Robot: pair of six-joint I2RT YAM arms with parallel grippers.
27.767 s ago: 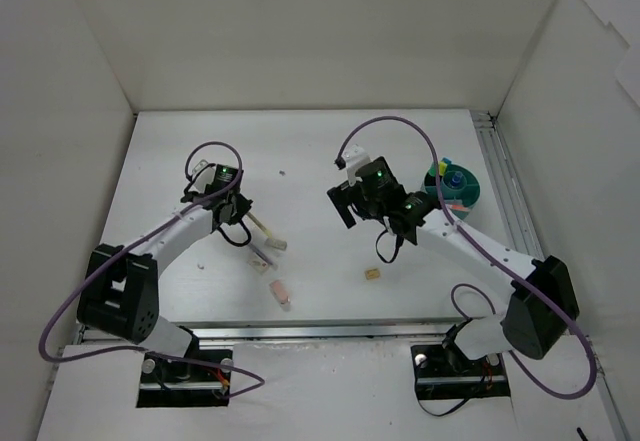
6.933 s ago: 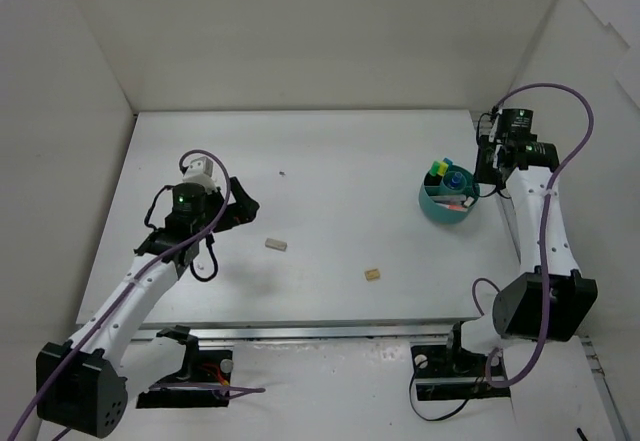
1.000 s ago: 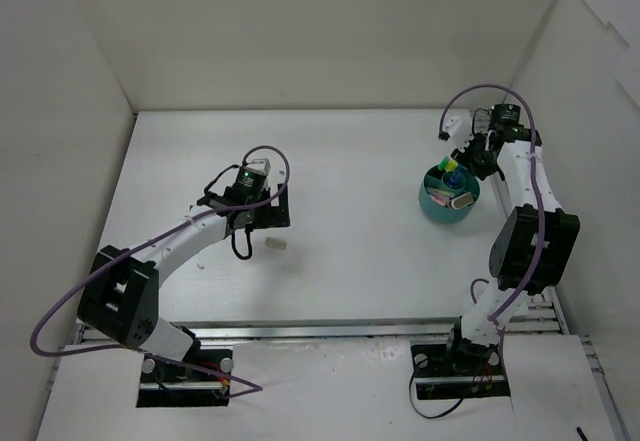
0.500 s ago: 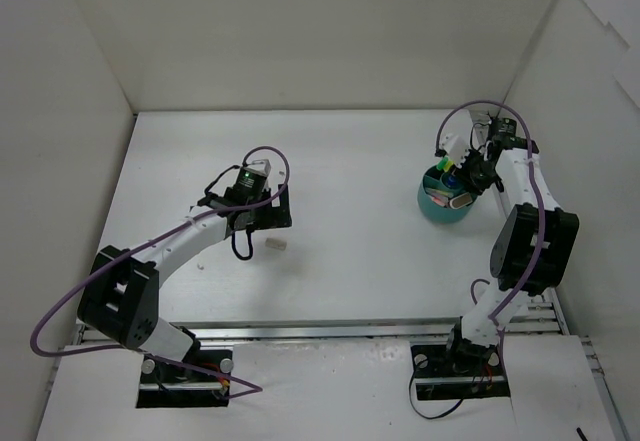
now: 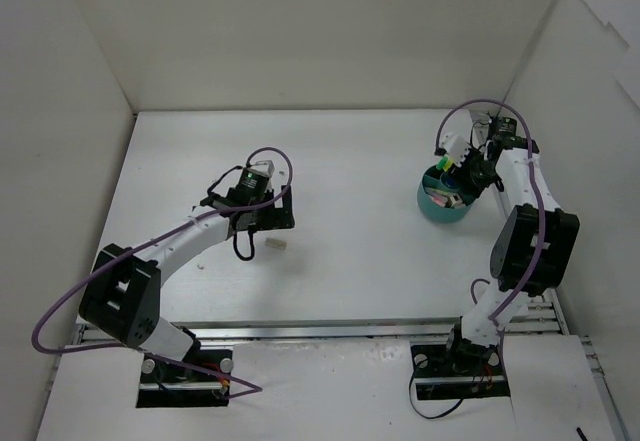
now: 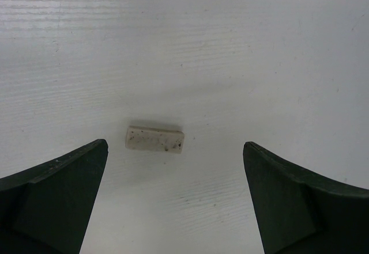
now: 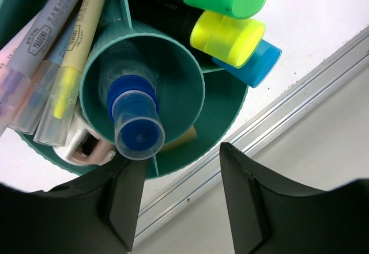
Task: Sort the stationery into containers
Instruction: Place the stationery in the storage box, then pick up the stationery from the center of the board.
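While the left claw [image 6: 174, 146] hangs wide open and empty above 1 beige stick [image 6: 154, 139], centre it before descending.

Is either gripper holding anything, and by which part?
Nothing is held. Left gripper hangs open over the beige block; right gripper is open above the teal tub.

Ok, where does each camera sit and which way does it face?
Top external: above, behind the bases, looking down at the table; both arms show.
Left wrist: looks down on beige block between left gripper's open fingers.
Right wrist: looks down into the teal tub; right gripper fingertips at frame bottom.
Shared: top view also shows block and tub.
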